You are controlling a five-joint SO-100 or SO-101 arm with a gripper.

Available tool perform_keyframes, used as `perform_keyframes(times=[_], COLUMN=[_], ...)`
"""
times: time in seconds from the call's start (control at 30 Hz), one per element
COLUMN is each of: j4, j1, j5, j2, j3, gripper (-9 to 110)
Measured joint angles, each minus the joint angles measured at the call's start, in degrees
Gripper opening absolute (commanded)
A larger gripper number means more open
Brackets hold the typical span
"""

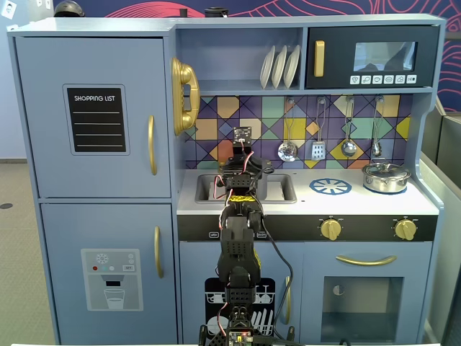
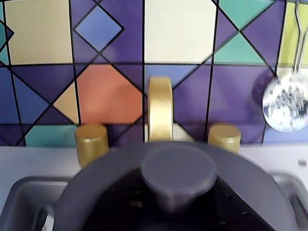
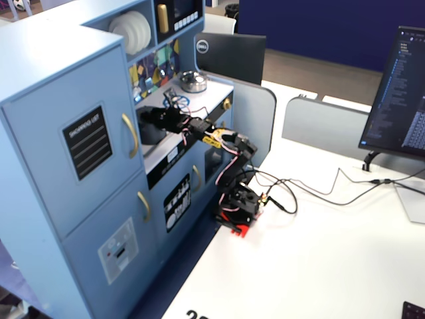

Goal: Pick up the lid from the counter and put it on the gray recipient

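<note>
A: Position of the lid (image 2: pixel 178 175)?

B: It fills the lower half of the wrist view, matte dark gray, knob at centre and nearest the camera; it sits above the sink (image 2: pixel 19 197), in front of the gold faucet (image 2: pixel 160 108) and its two gold taps; a slotted spoon (image 2: pixel 287 103) hangs at the right against the coloured tile wall.

A: And the gray recipient?

B: Not identifiable with certainty; in a fixed view the arm (image 1: pixel 238 238) covers the sink (image 1: pixel 277 189); in the other the gripper (image 3: pixel 151 118) reaches over the counter by the same basin, the pot hidden.

A: Jaw state?

B: Cannot tell; the fingers are out of sight in the wrist view and too small and dark elsewhere.

A: Other items?

B: A shiny silver pot (image 1: pixel 386 176) stands at the counter's right end, beside the blue burner pattern (image 1: pixel 330 187), well apart from the gripper.
</note>
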Motion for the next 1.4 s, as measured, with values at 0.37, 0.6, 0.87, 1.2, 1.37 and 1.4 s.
perform_keyframes(times=[0.37, 0.6, 0.87, 1.2, 1.37, 1.4], j4=[12.2, 48.4, 61.8, 48.9, 57.1, 59.6], j1=[1.9, -1.2, -2.0, -4.2, -7.0, -7.2], j5=[-0.4, 2.5, 4.8, 13.6, 16.3, 16.5], j2=[18.5, 41.7, 55.7, 60.0, 61.3, 61.4], j3=[3.1, 3.3, 20.3, 55.9, 60.5, 60.6], gripper=[34, 16, 0, 0, 0, 0])
